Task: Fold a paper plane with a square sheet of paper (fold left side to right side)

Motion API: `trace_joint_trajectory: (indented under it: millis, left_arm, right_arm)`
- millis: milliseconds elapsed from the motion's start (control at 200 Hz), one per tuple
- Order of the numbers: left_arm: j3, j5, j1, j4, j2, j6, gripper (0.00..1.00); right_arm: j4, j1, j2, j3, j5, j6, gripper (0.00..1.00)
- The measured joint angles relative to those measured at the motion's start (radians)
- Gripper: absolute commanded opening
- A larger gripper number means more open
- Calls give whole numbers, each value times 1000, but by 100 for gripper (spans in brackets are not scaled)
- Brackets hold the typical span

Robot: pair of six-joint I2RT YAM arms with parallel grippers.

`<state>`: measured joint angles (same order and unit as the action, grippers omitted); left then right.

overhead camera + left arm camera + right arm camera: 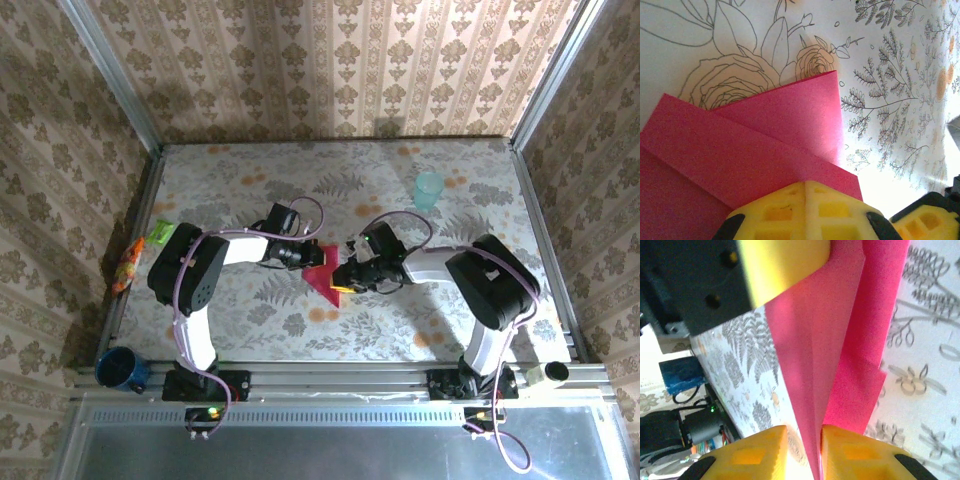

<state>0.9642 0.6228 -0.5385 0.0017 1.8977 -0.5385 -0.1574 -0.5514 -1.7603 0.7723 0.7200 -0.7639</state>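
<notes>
The magenta-red square sheet of paper (pixel 322 270) lies partly folded on the floral table between the two arms, looking like a triangle from above. My left gripper (pixel 303 256) is shut, its yellow fingertips (pixel 790 210) set against the layered paper (pixel 765 140); I cannot tell whether they pinch it or press on it. My right gripper (pixel 345 277) comes from the right. Its yellow jaws (pixel 804 436) stand slightly apart with a raised fold of the paper (pixel 840 340) between them, lying against the right finger (pixel 855 455). A gap shows beside the left finger. The left gripper's finger (pixel 785 260) sits over the paper's far end.
A pale teal cup (pixel 428 188) stands at the back right of the table. Green (pixel 160 233) and orange (pixel 127 265) packets lie at the left edge. A blue mug (pixel 120 368) sits near the left arm's base. Metal rails border the table.
</notes>
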Motion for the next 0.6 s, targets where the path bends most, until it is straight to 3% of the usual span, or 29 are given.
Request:
trace_joint_trajectory:
  millis: [160, 460, 600]
  left_arm:
    - [0, 0, 0, 0, 0, 0, 0]
    - [0, 0, 0, 0, 0, 0, 0]
    - [0, 0, 0, 0, 0, 0, 0]
  right_arm:
    - [14, 16, 64, -33, 3, 1, 24]
    - [35, 14, 57, -2, 10, 0, 3]
    - [33, -24, 13, 70, 14, 1, 2]
